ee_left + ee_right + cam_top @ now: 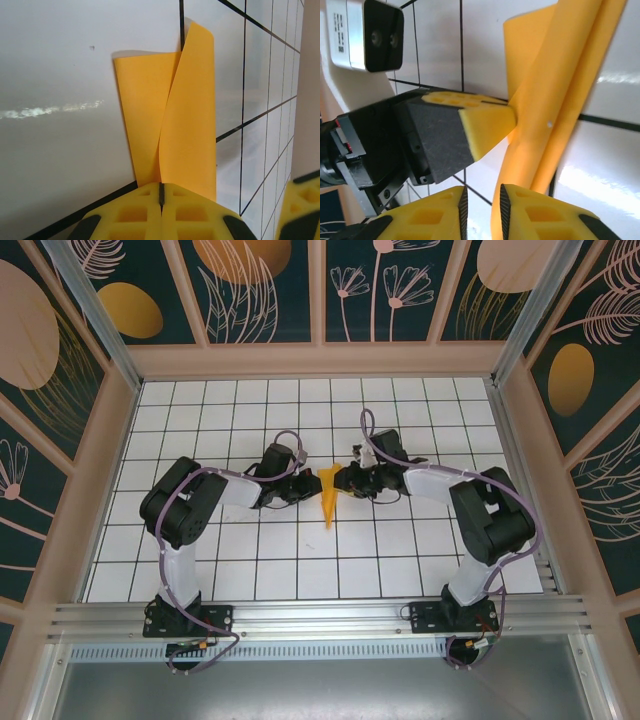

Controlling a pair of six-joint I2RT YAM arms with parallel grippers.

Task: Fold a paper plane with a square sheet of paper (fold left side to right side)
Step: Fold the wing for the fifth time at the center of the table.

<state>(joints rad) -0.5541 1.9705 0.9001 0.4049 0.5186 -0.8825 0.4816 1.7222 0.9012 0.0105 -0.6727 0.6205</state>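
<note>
Matt paper plane (187,125), glossy table (60,165)

Bright, sharp — glare streaks, soft shadows.

The paper (330,495) was plain orange-yellow. The table (300,550) was white, gridded with thin dark lines. The walls (260,290) were dark teal with pale pink leaves, flowers and orange ovals. The fingers (135,217) were yellow and black, the arms (185,505) black and white.
</note>
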